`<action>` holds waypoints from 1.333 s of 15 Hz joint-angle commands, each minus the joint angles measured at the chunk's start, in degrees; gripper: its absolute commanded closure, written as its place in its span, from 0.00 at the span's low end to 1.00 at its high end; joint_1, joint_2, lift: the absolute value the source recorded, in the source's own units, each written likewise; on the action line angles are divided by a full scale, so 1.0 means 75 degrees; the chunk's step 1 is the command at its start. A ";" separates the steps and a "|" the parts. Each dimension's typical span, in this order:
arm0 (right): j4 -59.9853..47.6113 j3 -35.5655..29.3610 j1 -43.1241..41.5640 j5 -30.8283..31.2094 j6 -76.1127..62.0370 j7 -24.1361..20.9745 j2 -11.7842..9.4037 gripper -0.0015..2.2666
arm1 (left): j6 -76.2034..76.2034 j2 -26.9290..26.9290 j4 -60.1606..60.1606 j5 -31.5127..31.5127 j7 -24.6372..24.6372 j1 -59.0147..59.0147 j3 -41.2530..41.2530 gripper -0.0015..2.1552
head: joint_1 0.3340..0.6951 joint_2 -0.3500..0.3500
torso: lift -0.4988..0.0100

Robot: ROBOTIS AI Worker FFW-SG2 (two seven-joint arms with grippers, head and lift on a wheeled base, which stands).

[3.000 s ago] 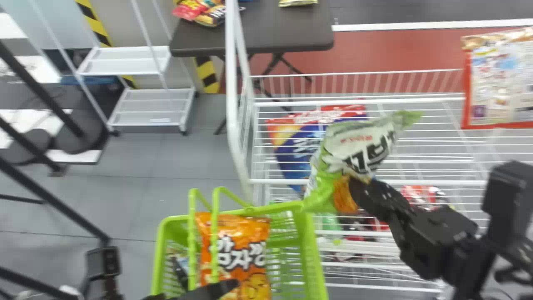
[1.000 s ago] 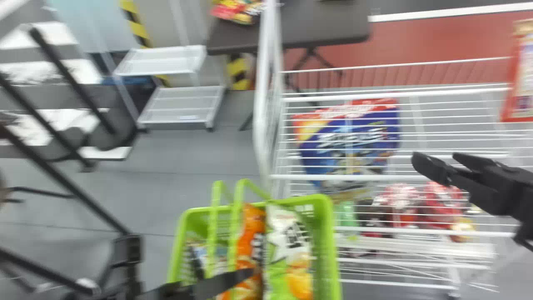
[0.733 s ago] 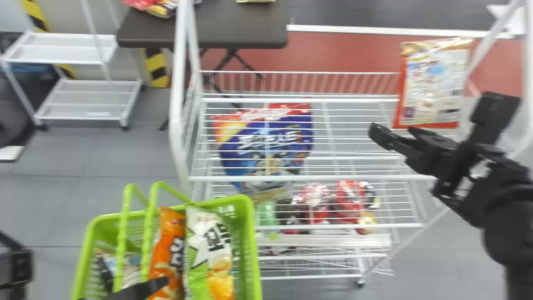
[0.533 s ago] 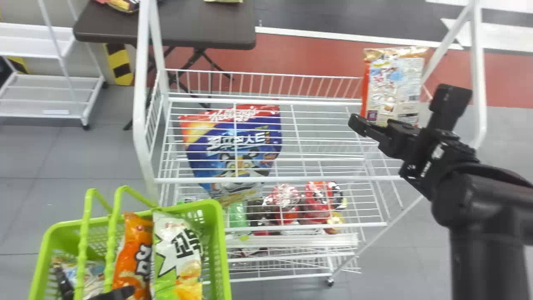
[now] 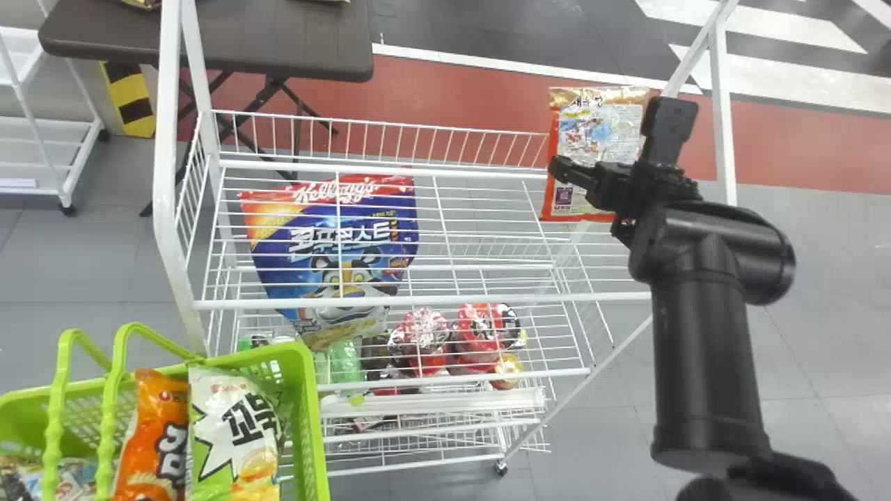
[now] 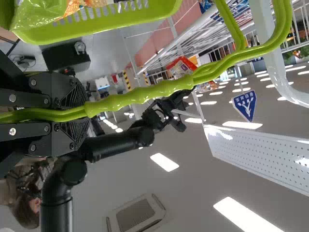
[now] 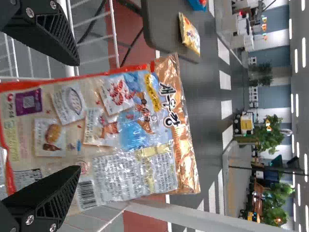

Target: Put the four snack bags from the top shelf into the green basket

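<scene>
**Snack bag at risk of being pushed rather than gripped**

Subject: one snack bag (image 7: 120,130), upright at the robot's right-hand end of the white wire rack (image 5: 487,299). The right tool (image 7: 79,115) is at the bag with its fingers apart. One tip lies just outside a side edge; the other overlaps the printed face. Should the arm advance on that line, the overlapping finger would probably nudge the bag back or topple it. A shallow pinch could let the slick film slide out. The left tool (image 6: 87,116) is clamped on the handle of the green basket (image 5: 306,410); bags already stand inside, so a later drop might snag on a handle or rest on top.

Appearance: flat, glossy, red-bordered, with a crinkled gold top seal, pale panel, small pictures, purple square and barcode.
</scene>
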 commanded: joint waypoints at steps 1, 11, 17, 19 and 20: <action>0.1006 0.0080 -0.0585 0.0558 -0.0038 -0.0180 0.0048 0.02 | 0.0000 -0.0021 0.0028 0.0010 -0.0076 0.0036 0.0059 1.00 | 1.00 0.13 | 0.98; 0.0256 0.0045 -0.0257 0.0417 0.0665 -0.0309 0.0083 1.00 | -0.0023 -0.0056 0.0063 0.0010 -0.0076 0.0083 0.0164 1.00 | 1.00 0.13 | 0.98; -0.3963 0.0162 0.1770 -0.1575 0.3009 0.0054 0.0071 1.00 | -0.0023 -0.0044 0.0087 0.0010 -0.0076 0.0059 0.0176 1.00 | 1.00 0.14 | 0.98; -0.5744 0.0373 0.2684 -0.2466 0.3923 0.0125 0.0071 1.00 | -0.0023 -0.0044 0.0099 -0.0002 -0.0076 0.0001 0.0164 1.00 | 1.00 0.17 | 0.98; -0.6611 0.0478 0.3141 -0.2958 0.4439 0.0136 0.0071 1.00 | -0.0023 -0.0056 0.0110 -0.0002 -0.0076 -0.0023 0.0153 1.00 | 1.00 0.23 | 0.98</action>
